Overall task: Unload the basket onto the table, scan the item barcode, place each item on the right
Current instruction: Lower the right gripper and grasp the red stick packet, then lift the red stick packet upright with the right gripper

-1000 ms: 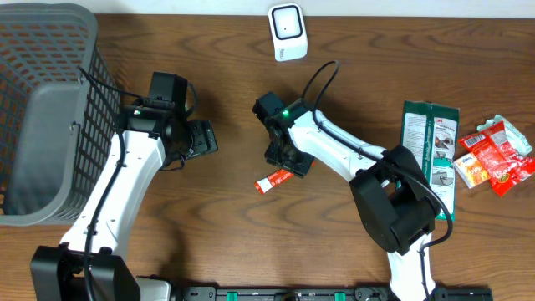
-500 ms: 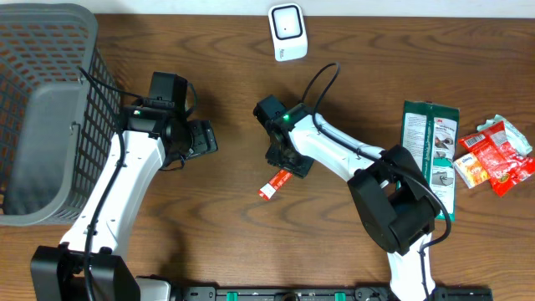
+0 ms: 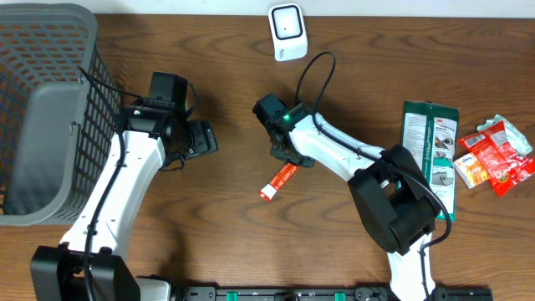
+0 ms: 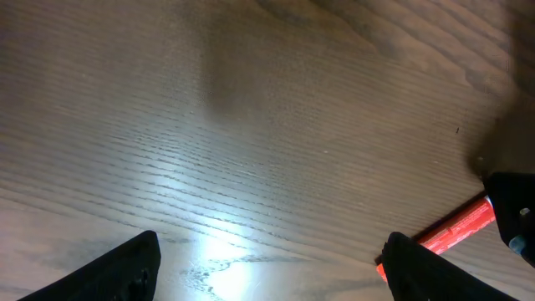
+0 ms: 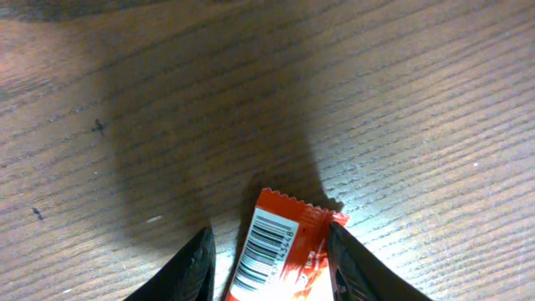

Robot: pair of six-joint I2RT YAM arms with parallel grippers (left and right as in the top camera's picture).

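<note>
1. The worktop (image 3: pixel 226 242) is dark brown wood with a strong wavy grain. It fills nearly the whole overhead view, and only a pale strip along the 12 o'clock edge lies beyond it.
2. In both wrist views, light glares off the wood in a bright patch – the finish is glossy.
3. A grey mesh basket (image 3: pixel 33 50) stands at 9 to 10 o'clock, reaching to the worktop's left edge.
4. A white scanner (image 3: pixel 287 32) sits at 12 o'clock, close to the far edge.
5. A green packet (image 3: pixel 430 142) lies at 3 o'clock, with red packets (image 3: pixel 495 157) just beyond it toward the right edge.
6. The sachet (image 3: pixel 277 181) is red and sits near the centre. Its top end is between the right pincer's jaws and the rest trails toward 7 o'clock.
7. The right pincer is part open around the sachet. Its wrist view shows a barcode on the wrapper between the fingers (image 5: pixel 196 263), over a dark shadow on the wood.
8. The left pincer (image 3: pixel 201 138) hangs at 9 o'clock of the sachet, well apart from it – released, jaws wide, bare wood between them.
</note>
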